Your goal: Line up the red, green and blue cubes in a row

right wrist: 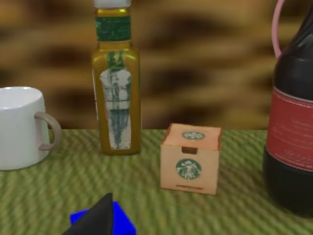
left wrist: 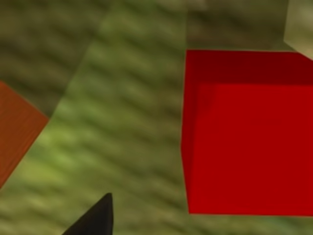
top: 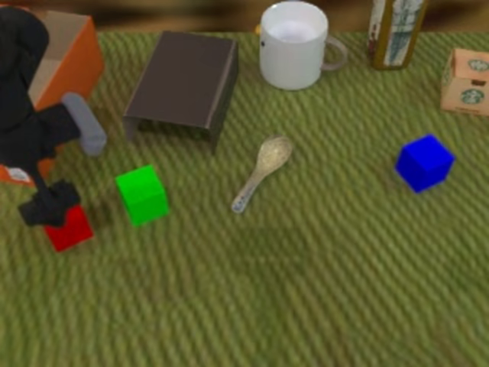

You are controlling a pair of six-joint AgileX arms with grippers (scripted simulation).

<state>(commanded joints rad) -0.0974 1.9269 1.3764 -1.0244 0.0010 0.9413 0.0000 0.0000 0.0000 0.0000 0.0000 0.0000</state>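
Note:
The red cube [top: 70, 228] lies at the left of the table, filling much of the left wrist view [left wrist: 249, 142]. My left gripper [top: 52, 205] hangs just over its far left corner, open, with one dark fingertip [left wrist: 100, 218] showing apart from the cube's side. The green cube [top: 142, 194] sits just right of the red one. Far to the right lies the blue cube [top: 425, 162]. My right arm is out of the top view; its wrist view shows one dark fingertip [right wrist: 100, 215] above the blue cube [right wrist: 122, 223], spread open and holding nothing.
An orange box [top: 72, 53] stands at the back left under my left arm. Along the back are a dark brown stand [top: 183, 80], a white mug [top: 294, 44], an oil bottle [top: 395, 30] and a tan carton [top: 466, 80]. A spoon [top: 262, 172] lies mid-table. A dark bottle [right wrist: 291, 122] stands to the right of the carton.

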